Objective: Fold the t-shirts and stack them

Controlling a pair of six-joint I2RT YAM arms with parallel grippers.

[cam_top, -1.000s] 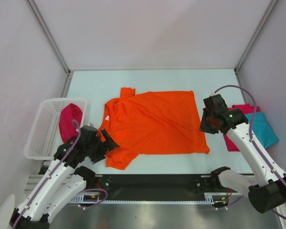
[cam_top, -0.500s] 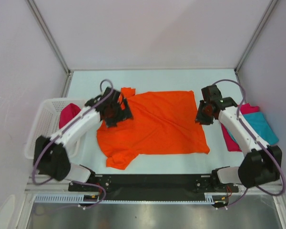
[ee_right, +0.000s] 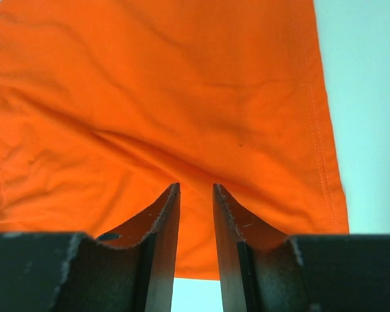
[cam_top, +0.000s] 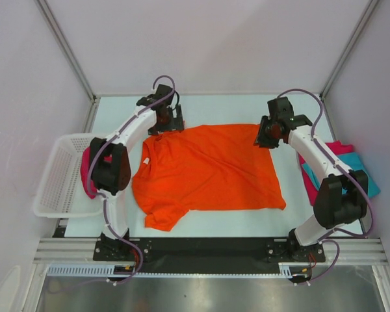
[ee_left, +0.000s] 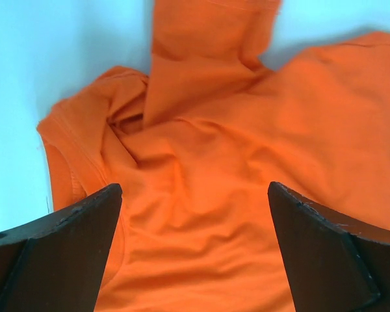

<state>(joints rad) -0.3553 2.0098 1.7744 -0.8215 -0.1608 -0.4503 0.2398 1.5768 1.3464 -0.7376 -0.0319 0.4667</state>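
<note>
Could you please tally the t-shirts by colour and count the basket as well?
orange t-shirt: 1
teal t-shirt: 1
pink-red t-shirts: 2, one of them in the basket
white basket: 1
Total: 5

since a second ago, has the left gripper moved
Yes. The left gripper has swung from beside the near end of the white basket to the far edge of the orange t-shirt, away from the arm bases.

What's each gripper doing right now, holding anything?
Left gripper: open wide over the orange cloth t-shirt, holding nothing.
Right gripper: jaws narrowly apart over the same shirt, nothing between them.
</note>
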